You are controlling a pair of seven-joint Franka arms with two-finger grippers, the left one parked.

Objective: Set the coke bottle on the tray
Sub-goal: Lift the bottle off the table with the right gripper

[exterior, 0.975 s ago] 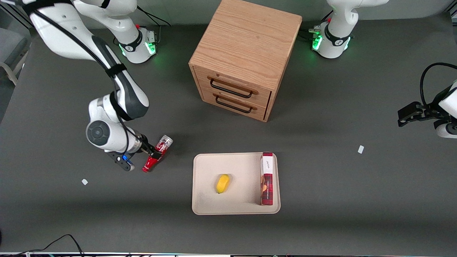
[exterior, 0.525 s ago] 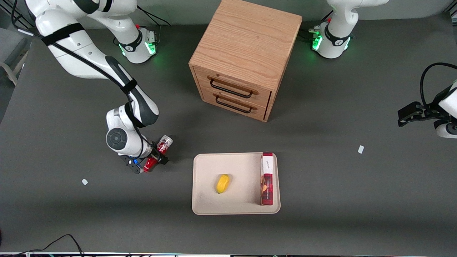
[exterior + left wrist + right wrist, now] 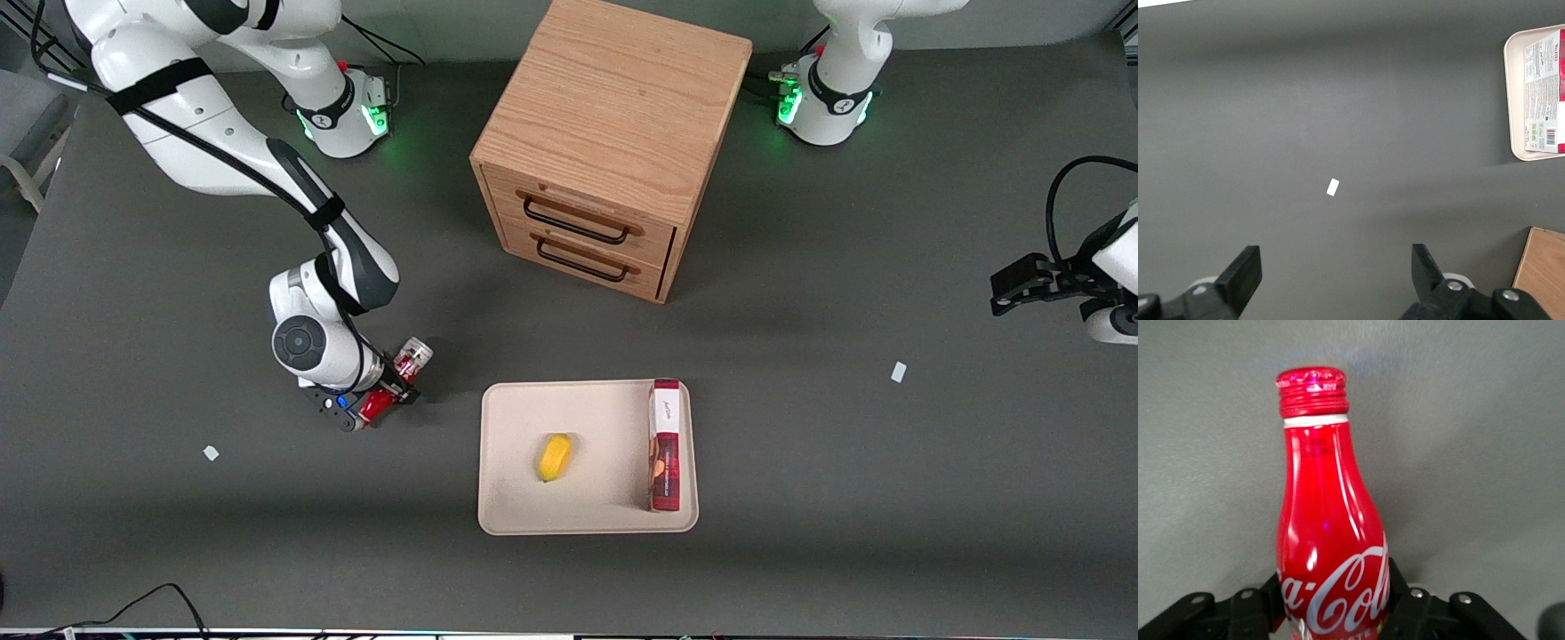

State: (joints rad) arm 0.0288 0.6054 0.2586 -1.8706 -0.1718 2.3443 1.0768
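Note:
The coke bottle [image 3: 406,363] is small and red with white script, a red cap and a silvery base. My right gripper [image 3: 392,389] is shut on its body and holds it lying on the dark table, beside the tray, toward the working arm's end. In the right wrist view the bottle [image 3: 1328,520] lies between the black fingers [image 3: 1403,595], which press on both sides of the lettering, with the gripper [image 3: 1331,608] at its lower body. The cream tray [image 3: 516,418] lies flat on the table; it also shows in the left wrist view [image 3: 1515,93].
A yellow fruit [image 3: 555,457] lies in the tray's middle. A red-and-white box [image 3: 665,444] stands along the tray's edge nearest the parked arm. A wooden two-drawer cabinet [image 3: 605,151] stands farther from the camera. Small white scraps [image 3: 211,452] [image 3: 899,372] lie on the table.
The right arm's wrist has swung toward the bottle and now has it in its grip. The bottle now looks about as long and as tilted as one second ago.

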